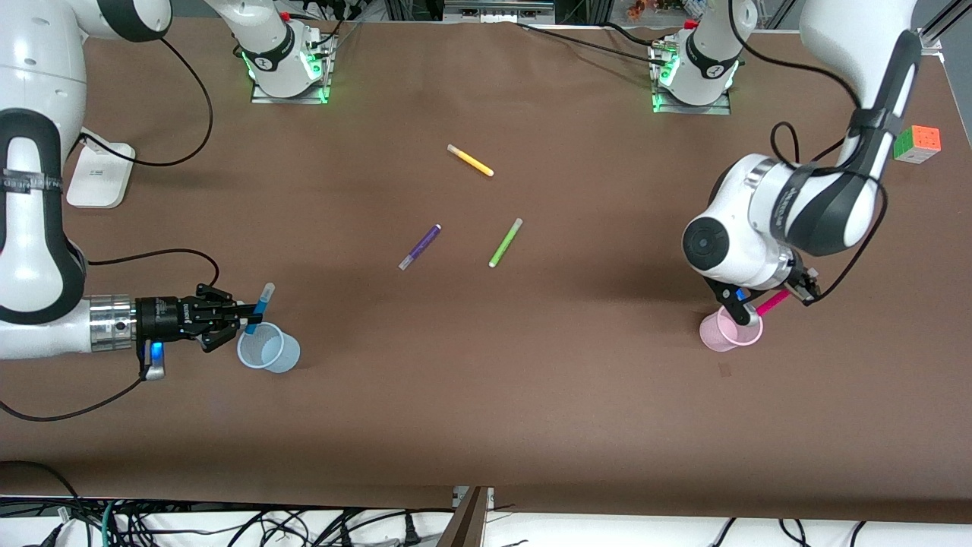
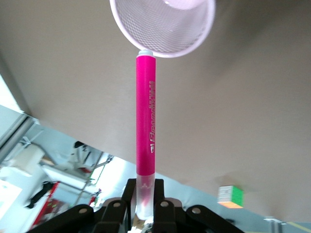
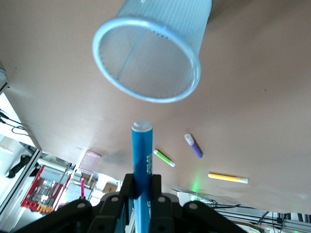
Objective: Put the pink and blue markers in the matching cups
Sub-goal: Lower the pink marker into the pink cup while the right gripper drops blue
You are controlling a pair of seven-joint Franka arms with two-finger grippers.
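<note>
My right gripper (image 1: 249, 311) is shut on the blue marker (image 1: 264, 298) and holds it tilted, its lower end at the rim of the light blue cup (image 1: 268, 349). In the right wrist view the gripper (image 3: 142, 189) holds the marker (image 3: 142, 155) pointing at the open cup (image 3: 150, 58). My left gripper (image 1: 796, 291) is shut on the pale cap end of the pink marker (image 1: 773, 303), whose other end is at the rim of the light pink cup (image 1: 729, 330). In the left wrist view the gripper (image 2: 145, 204) holds the marker (image 2: 146, 116) toward the cup (image 2: 163, 26).
A yellow pen (image 1: 470, 160), a purple pen (image 1: 420, 247) and a lime-green pen (image 1: 505, 242) lie mid-table. A colour cube (image 1: 916, 143) sits at the left arm's end and a white device (image 1: 99, 176) at the right arm's end.
</note>
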